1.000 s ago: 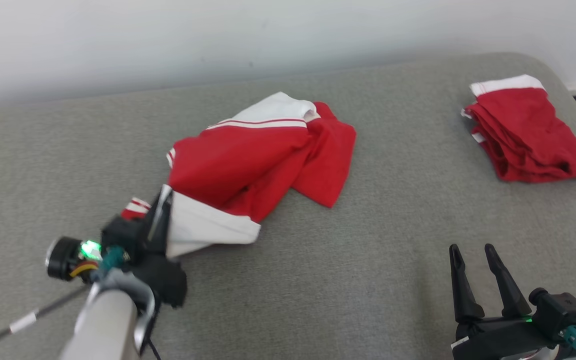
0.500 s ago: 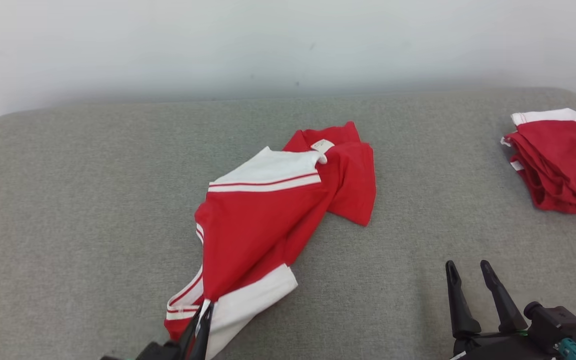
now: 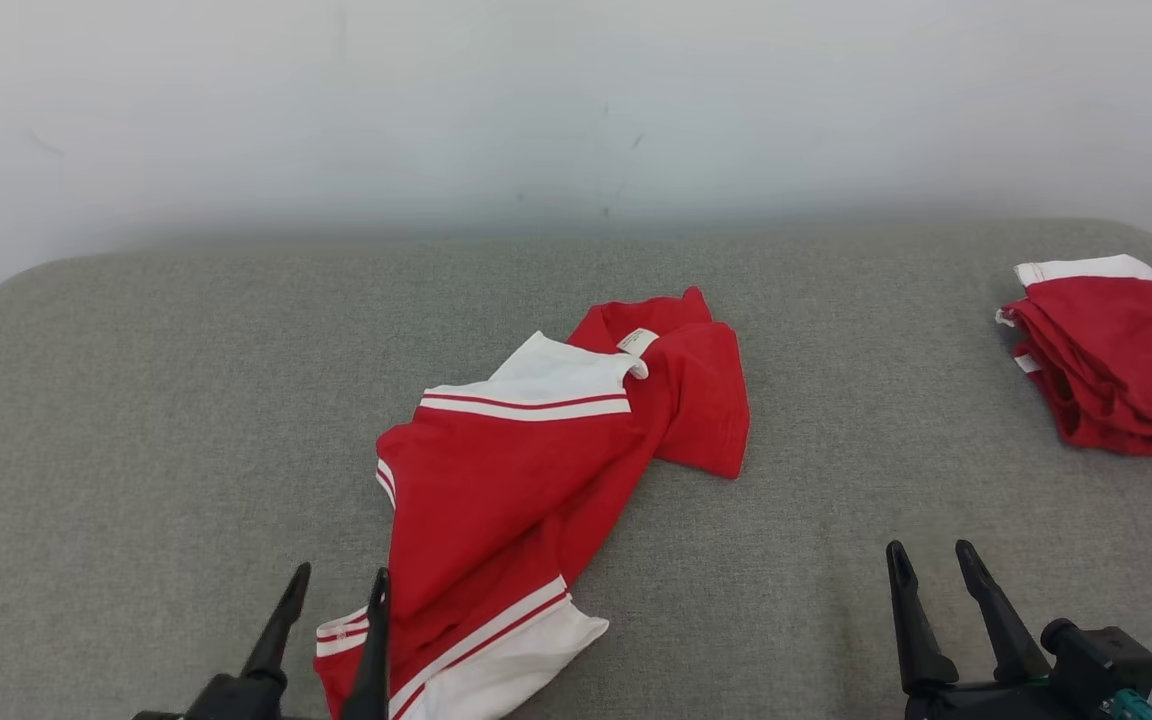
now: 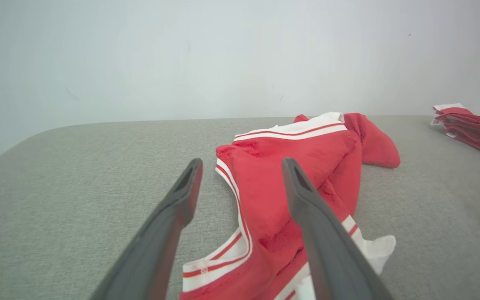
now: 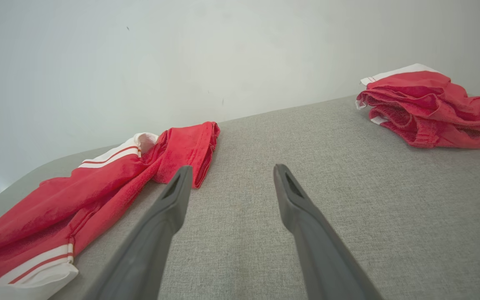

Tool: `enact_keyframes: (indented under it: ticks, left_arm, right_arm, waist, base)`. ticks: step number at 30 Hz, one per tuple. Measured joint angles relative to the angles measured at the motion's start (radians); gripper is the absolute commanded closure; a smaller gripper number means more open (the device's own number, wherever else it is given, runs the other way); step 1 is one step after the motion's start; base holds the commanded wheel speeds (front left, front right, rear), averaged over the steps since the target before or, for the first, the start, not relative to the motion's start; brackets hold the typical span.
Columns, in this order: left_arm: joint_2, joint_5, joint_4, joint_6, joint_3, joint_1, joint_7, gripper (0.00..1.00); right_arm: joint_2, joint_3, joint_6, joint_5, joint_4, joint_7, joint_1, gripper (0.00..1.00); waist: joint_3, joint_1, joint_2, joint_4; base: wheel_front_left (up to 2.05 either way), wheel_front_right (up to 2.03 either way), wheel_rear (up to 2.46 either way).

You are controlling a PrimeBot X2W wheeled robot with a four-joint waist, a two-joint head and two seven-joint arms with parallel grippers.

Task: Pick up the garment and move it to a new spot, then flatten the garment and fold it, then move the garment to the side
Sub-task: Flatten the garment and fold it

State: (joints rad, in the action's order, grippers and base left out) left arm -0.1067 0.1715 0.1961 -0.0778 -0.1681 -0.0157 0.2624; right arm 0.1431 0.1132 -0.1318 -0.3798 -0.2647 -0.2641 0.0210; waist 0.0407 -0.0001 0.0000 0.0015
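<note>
Near edge, left side: left gripper, two dark fingers spread apart, nothing clamped between them. In the head view its inner finger overlaps the garment's striped hem; I cannot tell whether they touch.

Near edge, right side: right gripper, fingers likewise apart, over bare grey upholstered fabric surface, well clear of any cloth.

Red knit garment with white striped bands: lies rumpled, not flat. It runs from the near edge just beside the left gripper diagonally out to the middle of the surface.
- Near end: broad white band with red stripe, hem corner turned out.
- Middle: red panel with long creases.
- Far end: white panel with one red stripe, small white label, red flap folded over toward the right.

Far right corner: folded red cloth with white edge, stacked in layers, well apart from the garment.

Beyond the far edge: plain white wall.
</note>
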Motion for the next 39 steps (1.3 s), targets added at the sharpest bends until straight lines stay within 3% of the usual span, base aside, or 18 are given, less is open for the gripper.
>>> enact_keyframes:
  ticks: [18,31,39]
  left_arm:
    - [0.041,0.005,-0.112,0.035,0.212,0.099,0.0,0.0]
    - [0.053,-0.012,-0.122,0.029,0.219,0.118,0.0,0.0]
    - [0.055,-0.021,-0.125,0.025,0.175,0.084,0.0,0.0]
  right_arm:
    - [0.01,-0.021,0.0,0.013,0.064,0.0,-0.051,0.0]
    - [0.003,-0.028,0.0,0.019,0.076,0.0,-0.065,0.0]
    - [0.069,0.028,0.0,0.021,0.003,0.012,0.064,0.0]
  waist:
    - [-0.04,0.0001,0.0,-0.028]
    - [-0.043,0.0001,0.0,-0.028]
    - [-0.014,0.0002,0.0,-0.01]
  base:
    - [0.0,0.0,0.0]
    - [0.0,0.0,0.0]
    - [0.0,0.0,0.0]
